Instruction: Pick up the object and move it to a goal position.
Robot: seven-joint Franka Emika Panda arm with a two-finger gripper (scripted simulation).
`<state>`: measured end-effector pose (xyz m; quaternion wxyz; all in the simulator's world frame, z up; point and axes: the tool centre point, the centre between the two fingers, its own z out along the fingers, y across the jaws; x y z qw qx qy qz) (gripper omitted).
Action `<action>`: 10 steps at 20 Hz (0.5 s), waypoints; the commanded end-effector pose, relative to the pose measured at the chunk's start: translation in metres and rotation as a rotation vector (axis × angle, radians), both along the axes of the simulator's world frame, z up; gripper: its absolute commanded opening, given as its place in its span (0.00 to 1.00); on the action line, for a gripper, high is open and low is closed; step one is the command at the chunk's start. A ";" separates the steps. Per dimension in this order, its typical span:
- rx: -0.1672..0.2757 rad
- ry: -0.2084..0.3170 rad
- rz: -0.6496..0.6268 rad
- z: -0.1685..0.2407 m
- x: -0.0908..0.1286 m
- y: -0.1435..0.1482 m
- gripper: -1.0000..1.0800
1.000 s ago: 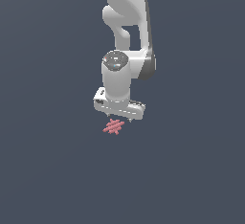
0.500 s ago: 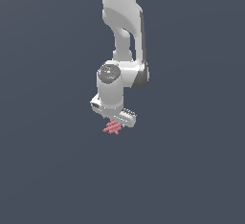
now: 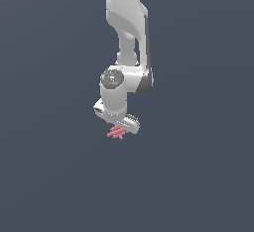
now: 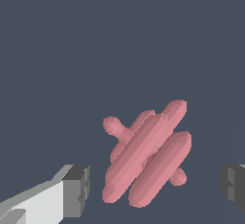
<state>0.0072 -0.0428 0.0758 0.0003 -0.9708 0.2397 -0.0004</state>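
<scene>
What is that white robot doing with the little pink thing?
A white robot arm is reaching down over a small pink cluster of crossed rods. Its pincer is open, with one dark fingertip on each side of the cluster and gaps between, so nothing is grabbed yet. It looks ready to close and pick it up.

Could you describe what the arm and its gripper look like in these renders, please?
The arm is glossy white with rounded, tubular links and dark grey bands at the joints; one joint carries a grey circular cap. The gripper has a white body. Its fingers end in dark grey, blocky pads. No cables or markings show.
</scene>
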 end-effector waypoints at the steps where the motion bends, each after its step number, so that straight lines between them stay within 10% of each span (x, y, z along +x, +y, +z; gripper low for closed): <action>1: 0.000 0.001 -0.001 -0.009 -0.001 0.000 0.96; 10: 0.000 0.001 -0.005 -0.045 -0.001 0.000 0.96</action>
